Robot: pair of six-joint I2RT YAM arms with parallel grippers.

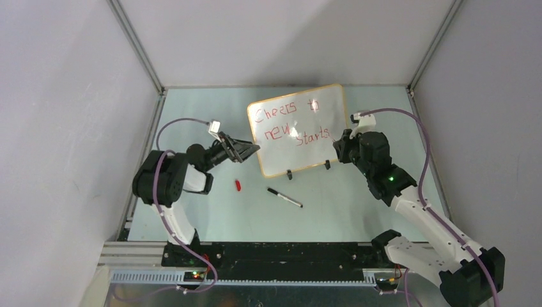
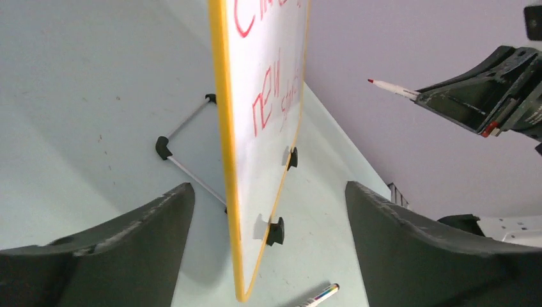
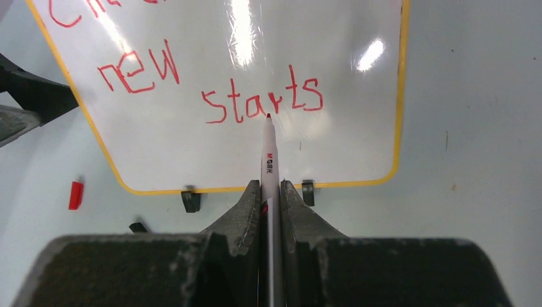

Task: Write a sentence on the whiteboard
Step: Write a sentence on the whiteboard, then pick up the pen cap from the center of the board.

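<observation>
The whiteboard (image 1: 307, 144) stands upright on two black clip feet at mid-table, with the red sentence (image 1: 287, 121) "Cheers to new starts" in two rows. My right gripper (image 1: 340, 148) is shut on a red marker (image 3: 268, 160) in front of the board's right side. The tip points just under "starts" (image 3: 262, 102). In the left wrist view the marker tip (image 2: 383, 85) is clear of the board (image 2: 255, 128). My left gripper (image 1: 250, 149) is open, its jaws straddling the board's left edge (image 2: 268, 188) without touching it.
A red marker cap (image 1: 238, 185) and a second, black-and-white marker (image 1: 284, 197) lie on the table in front of the board. The board's wire stand (image 2: 185, 137) props it from behind. Grey enclosure walls rise close on the left, right and back.
</observation>
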